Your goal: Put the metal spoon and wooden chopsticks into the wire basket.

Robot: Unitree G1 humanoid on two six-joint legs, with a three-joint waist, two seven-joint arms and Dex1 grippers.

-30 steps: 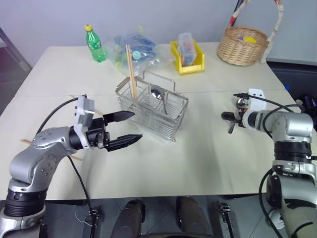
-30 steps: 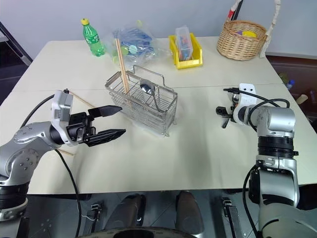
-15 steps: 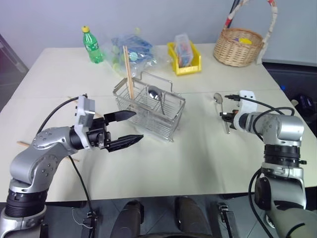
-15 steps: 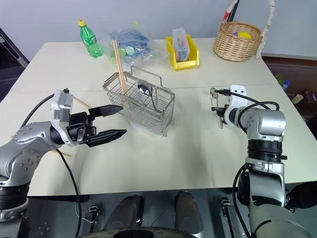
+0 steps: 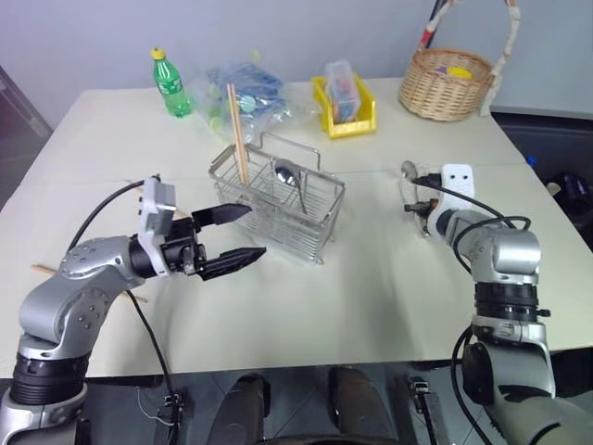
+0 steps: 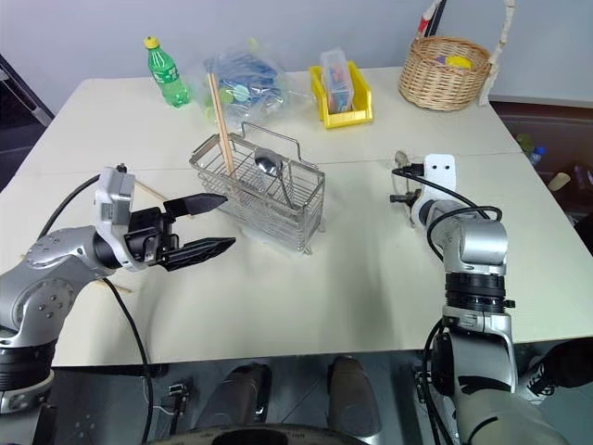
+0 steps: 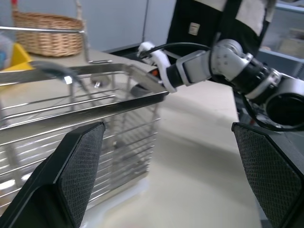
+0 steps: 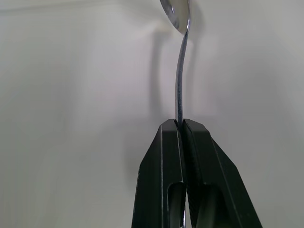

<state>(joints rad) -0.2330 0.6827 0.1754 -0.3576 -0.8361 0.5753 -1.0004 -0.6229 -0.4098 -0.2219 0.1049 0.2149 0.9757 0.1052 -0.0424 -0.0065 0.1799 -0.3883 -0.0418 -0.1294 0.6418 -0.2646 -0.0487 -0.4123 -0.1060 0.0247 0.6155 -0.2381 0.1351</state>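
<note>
The wire basket stands mid-table with a pair of wooden chopsticks upright in it and one metal spoon leaning inside. Another wooden chopstick lies flat on the table behind my left wrist. My left gripper hangs open and level just left of the basket, holding nothing. To the basket's right, my right gripper is shut on the slim handle of a second metal spoon, whose bowl points away from me just above the table.
Along the far edge stand a green bottle, a clear bag of items, a yellow bin and a round wicker basket. Bare tabletop lies between the wire basket and my right gripper.
My right gripper has shut on the spoon's handle and shifted slightly left and up with it. The left arm has stayed still. The camera view has shifted a little.
</note>
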